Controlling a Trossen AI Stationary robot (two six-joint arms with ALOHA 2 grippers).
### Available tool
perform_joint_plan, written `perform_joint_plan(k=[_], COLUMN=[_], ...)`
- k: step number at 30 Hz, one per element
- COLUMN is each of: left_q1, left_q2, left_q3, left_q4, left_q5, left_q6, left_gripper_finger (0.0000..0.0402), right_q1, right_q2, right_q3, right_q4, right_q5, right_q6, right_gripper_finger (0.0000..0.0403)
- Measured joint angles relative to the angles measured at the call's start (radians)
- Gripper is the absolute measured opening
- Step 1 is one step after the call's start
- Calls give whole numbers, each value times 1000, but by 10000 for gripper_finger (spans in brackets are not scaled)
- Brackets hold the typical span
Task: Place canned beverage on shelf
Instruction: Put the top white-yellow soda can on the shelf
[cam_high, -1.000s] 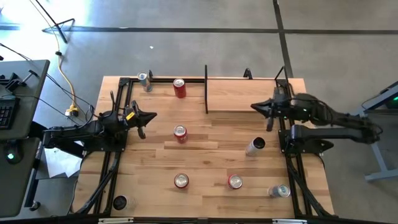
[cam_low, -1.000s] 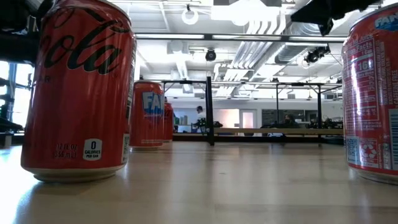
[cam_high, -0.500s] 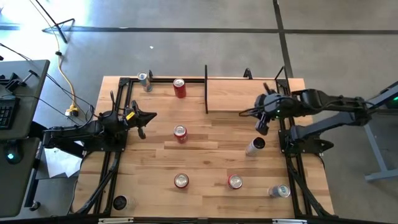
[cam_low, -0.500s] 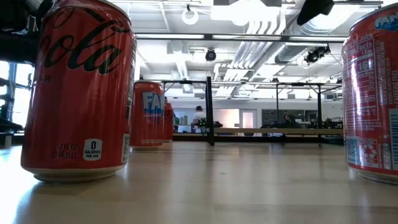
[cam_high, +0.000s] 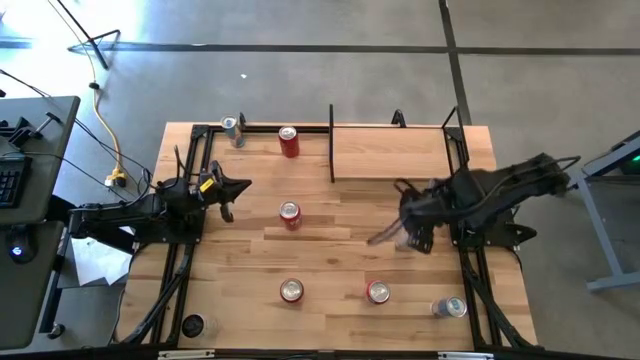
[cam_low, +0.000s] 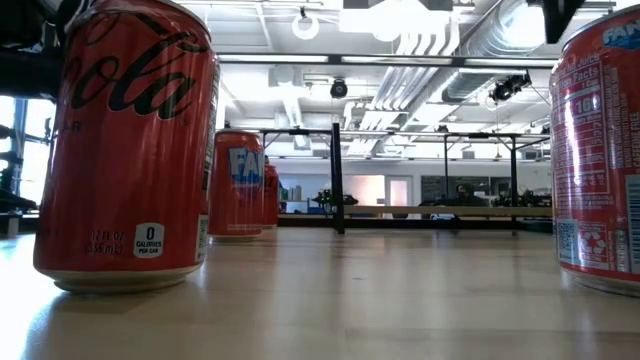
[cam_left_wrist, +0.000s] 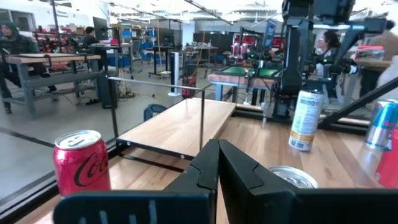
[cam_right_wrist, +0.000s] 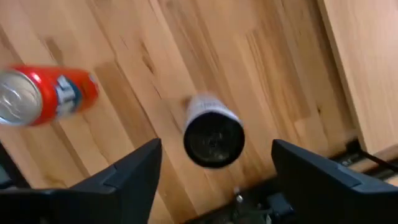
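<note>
R gripper (cam_right_wrist: 214, 171) spread wide over white can (cam_right_wrist: 213, 130) (hidden in high view); L gripper (cam_left_wrist: 217, 165) closed.

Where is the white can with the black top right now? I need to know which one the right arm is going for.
The white can with the black top stands right of table centre, directly below the open right gripper, just in front of the shelf.

Open industrial lab: exposed ceiling ducts (cam_low: 420, 45), workbenches (cam_left_wrist: 50, 62), concrete floor (cam_high: 300, 80).
</note>
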Motion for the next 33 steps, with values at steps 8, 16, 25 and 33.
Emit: perform_joint_plan(k=[8,16,25,33], left_q1=[0,0,0,0], left_q2=[0,0,0,0], left_q3=[0,0,0,0], left_q4=[-5,-23,-30,-31], left_q5=[9,9,9,9], left_q6=[-11,-19,-19,-18], left_gripper_finger=[0,0,0,0], right_q1=[69,11,-52,-59], right_q2=[-52,-151,-156,-155], right_q3=[-137,-310,-386,-390], right_q4=[16,218,266,301], right_q5=[28,-12,-29,-45], right_q6=[89,60,-16,-58], right_gripper_finger=[304,304,304,304])
